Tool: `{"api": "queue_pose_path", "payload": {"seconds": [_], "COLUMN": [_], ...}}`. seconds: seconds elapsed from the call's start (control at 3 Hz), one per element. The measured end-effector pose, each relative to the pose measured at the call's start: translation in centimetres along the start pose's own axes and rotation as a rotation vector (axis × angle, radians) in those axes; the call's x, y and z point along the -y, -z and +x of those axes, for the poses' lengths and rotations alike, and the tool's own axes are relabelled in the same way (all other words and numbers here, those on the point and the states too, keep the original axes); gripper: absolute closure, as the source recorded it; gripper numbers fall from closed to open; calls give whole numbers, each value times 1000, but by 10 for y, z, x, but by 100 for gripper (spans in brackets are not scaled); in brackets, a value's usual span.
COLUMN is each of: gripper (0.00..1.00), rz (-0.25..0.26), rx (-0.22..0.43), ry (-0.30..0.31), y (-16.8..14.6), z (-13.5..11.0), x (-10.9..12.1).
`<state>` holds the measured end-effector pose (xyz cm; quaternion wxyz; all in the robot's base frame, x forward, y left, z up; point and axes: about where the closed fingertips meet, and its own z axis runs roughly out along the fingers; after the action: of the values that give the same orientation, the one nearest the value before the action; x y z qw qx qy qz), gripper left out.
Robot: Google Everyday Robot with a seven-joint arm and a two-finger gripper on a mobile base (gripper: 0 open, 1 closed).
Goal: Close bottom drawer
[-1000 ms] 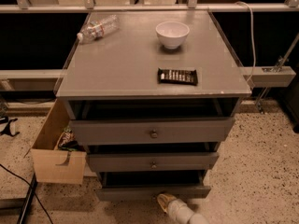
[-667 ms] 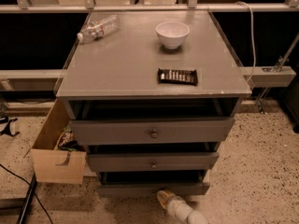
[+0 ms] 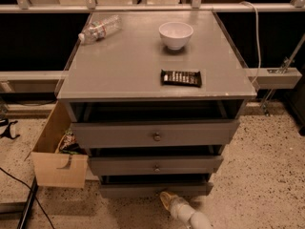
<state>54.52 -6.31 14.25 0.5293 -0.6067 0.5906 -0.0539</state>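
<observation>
Camera view: push step, gripper at bottom drawer front.
Gripper (image 3: 167, 199) sits low near the floor, its tip at the lower edge of the bottom drawer (image 3: 128, 190) front, just right of centre; touching or just short, can't tell, and open or shut can't be told either. Drawer is the lowest of three, ajar, with a dark gap above its front. Next move probably needs a straight inward push, square to the front, without slipping under the edge.

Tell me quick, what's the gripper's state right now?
Gripper: open or shut cannot be told; it is low, right at the bottom drawer front.
</observation>
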Motion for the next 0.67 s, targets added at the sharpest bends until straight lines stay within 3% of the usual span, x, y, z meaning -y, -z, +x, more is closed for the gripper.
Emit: {"api": "queue_pose_path", "payload": {"seconds": [0.67], "gripper": [100], "rz": [2], "rx": [-11], "ry": [-3], "y": [-16], "z": [8], "x": [8]}}
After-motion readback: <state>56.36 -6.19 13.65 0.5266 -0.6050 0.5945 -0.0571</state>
